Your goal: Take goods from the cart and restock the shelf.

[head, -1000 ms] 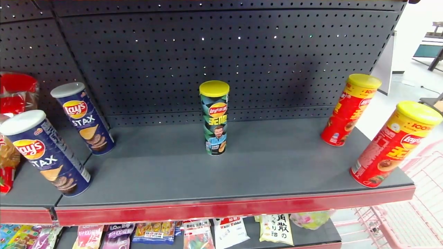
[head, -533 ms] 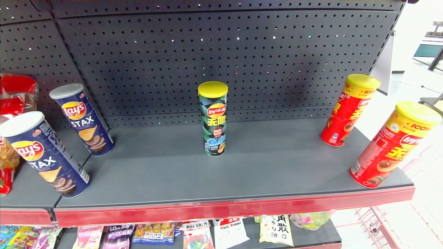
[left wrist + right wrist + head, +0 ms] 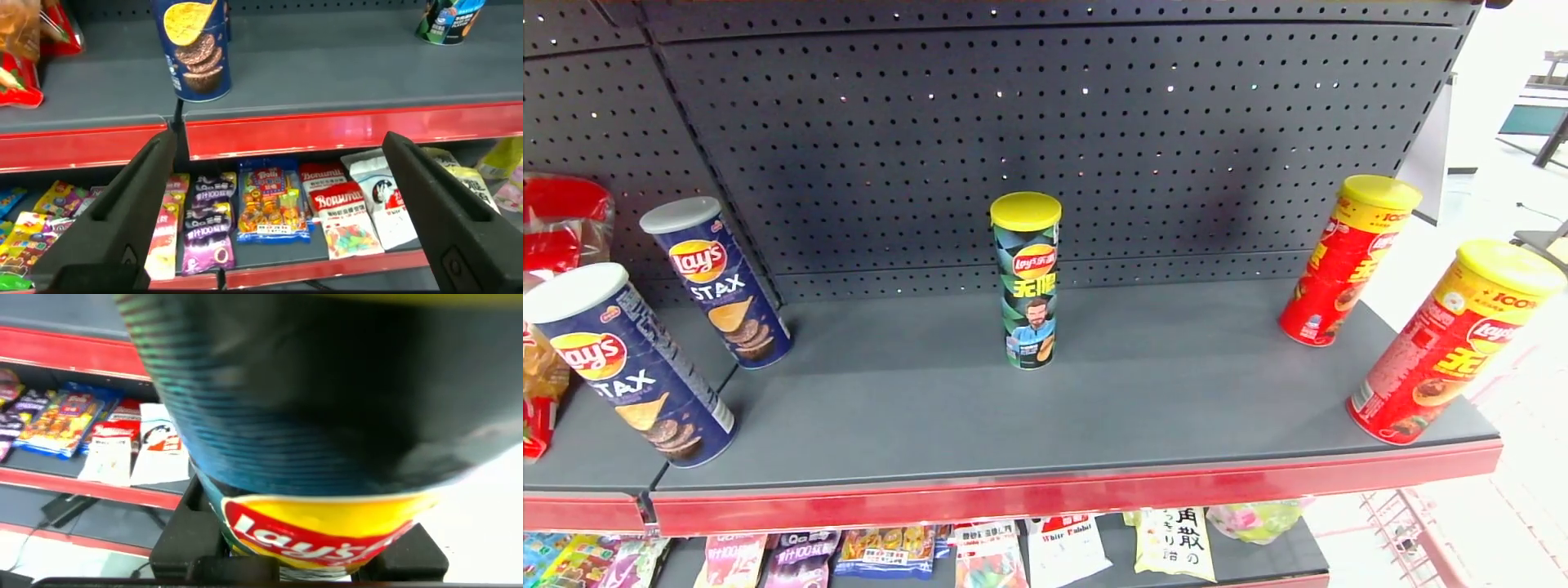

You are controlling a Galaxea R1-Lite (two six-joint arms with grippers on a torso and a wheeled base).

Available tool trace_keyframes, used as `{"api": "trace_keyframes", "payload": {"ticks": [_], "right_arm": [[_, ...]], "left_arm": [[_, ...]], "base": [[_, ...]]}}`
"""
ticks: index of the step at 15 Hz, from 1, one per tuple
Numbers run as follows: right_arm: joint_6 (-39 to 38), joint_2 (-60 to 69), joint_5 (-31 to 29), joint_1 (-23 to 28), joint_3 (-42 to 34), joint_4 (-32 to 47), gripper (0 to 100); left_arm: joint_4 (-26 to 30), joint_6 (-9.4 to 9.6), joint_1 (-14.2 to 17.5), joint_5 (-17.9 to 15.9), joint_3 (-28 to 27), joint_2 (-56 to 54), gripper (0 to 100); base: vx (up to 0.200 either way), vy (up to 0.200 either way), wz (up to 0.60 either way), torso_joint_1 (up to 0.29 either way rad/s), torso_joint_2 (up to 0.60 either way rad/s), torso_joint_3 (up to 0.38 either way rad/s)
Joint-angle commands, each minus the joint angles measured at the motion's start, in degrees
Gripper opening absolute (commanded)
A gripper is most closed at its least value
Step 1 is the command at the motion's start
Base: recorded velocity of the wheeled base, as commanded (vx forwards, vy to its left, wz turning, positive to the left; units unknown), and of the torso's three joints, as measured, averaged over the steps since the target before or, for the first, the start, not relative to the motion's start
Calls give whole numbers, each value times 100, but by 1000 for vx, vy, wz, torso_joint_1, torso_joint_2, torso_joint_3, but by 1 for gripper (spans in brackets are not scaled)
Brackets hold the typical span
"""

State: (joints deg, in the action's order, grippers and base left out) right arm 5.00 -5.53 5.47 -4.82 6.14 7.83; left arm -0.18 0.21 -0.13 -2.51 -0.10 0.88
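Chip can (image 3: pixel 310 416) clamped in right pincer (image 3: pixel 302 549) | left pincer (image 3: pixel 279 139) spread wide before shelf (image 3: pixel 327 61)

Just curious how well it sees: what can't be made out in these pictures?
Right wrist view: the chip can is too close, blurred, cut by the edges.
Head view: the cart is cut by the edge; its contents hidden.
Head view: lower packets half hidden by shelf lip.
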Motion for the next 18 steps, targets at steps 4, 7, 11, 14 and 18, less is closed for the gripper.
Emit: {"api": "trace_keyframes", "payload": {"ticks": [4, 7, 11, 14, 18], "right_arm": [[-8, 9, 6, -11, -184, -167, 0], [10, 0, 85, -11, -184, -159, 0], [10, 9, 121, -11, -193, -167, 0], [10, 9, 121, -11, -193, -167, 0], [1, 9, 121, -11, -193, -167, 0]], "left_arm": [[-157, -381, -250, -267, -1871, 2118, 100], [-1001, -1128, -303, -531, -3893, 4693, 100], [-2223, -214, -1147, -2570, -3726, 6399, 100], [-3322, 41, -1454, -3027, -3831, 7840, 100], [-3717, 58, -1815, -3045, -4209, 8657, 100]], "base": [[0, 0, 0, 0, 0, 0], [0, 0, 0, 0, 0, 0], [0, 0, 0, 0, 0, 0], [0, 0, 0, 0, 0, 0], [0, 0, 0, 0, 0, 0]]}}
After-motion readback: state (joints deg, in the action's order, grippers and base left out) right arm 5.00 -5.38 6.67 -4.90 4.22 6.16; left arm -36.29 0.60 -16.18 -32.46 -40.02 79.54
